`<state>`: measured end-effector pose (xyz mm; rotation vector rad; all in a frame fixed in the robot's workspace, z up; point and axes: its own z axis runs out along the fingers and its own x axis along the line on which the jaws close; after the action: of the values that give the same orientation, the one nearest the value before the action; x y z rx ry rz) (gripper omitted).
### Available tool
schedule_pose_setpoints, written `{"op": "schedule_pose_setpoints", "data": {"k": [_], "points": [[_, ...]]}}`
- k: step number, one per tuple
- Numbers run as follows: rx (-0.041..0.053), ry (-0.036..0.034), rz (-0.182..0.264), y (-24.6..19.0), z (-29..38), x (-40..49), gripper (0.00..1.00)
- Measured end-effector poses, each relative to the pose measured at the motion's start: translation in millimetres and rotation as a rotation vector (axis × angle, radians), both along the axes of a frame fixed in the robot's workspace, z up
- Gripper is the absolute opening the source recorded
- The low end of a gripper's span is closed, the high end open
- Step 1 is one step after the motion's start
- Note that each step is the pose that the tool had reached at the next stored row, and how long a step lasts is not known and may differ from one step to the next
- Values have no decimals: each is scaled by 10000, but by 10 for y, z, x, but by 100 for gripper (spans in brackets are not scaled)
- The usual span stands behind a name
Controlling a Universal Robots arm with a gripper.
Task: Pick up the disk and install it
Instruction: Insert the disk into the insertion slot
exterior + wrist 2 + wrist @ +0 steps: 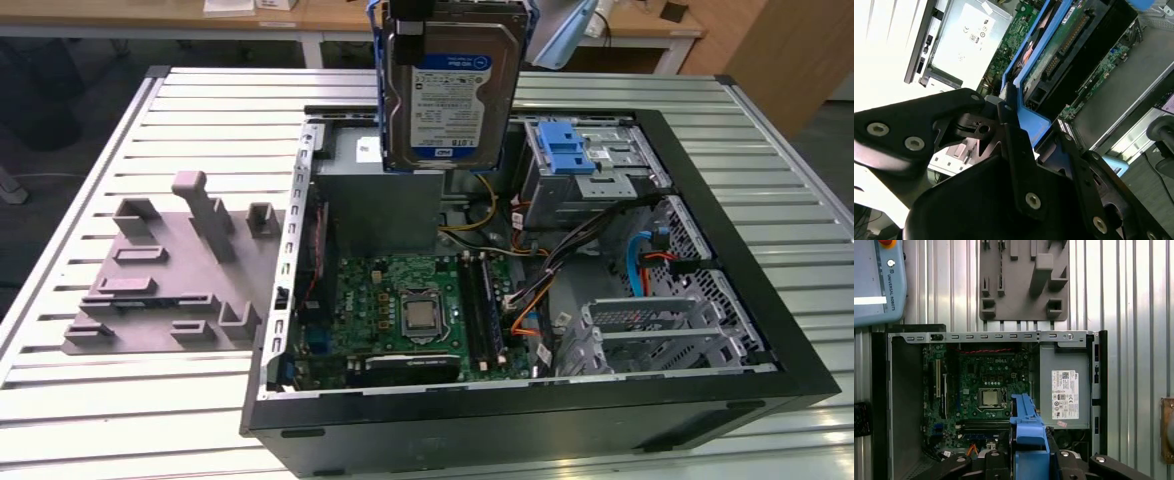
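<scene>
The disk (447, 90) hangs upright in the air above the open computer case (747, 300), over its far end. Its silver face with the white-and-blue label is turned toward the exterior camera, and a blue caddy frames it. My gripper (424, 10) is shut on the disk's upper end at the top edge of the exterior view. In the second wrist view the black fingers (1014, 145) clamp the caddy's blue rim, with the disk's green circuit side (1064, 35) beyond them. The first wrist view looks along the caddy's blue edge (1026, 435) held in the gripper (1029, 462).
Inside the case lie the motherboard (400, 310), a grey metal box (1064, 385) with a white sticker, and a drive bay with a blue latch (567, 150). A grey fixture block (174, 270) stands on the slatted table (134, 400). A pendant (876, 280) lies beside the case.
</scene>
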<state>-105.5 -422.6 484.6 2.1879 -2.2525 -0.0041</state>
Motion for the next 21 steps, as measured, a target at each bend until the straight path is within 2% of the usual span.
{"op": "schedule_pose_setpoints", "data": {"k": [7, 9, 11, 15, 16, 21], "points": [[0, 1, 0, -1, 0, 0, 36], [-1, 1, 2, -20, 1, 1, 36], [-1, 1, 1, -65, 0, 0, 36], [1, 5, 0, -223, -5, 1, 36], [1, 10, 0, -245, -6, 10, 36], [10, 66, 1, -286, -12, 141, 36]]}}
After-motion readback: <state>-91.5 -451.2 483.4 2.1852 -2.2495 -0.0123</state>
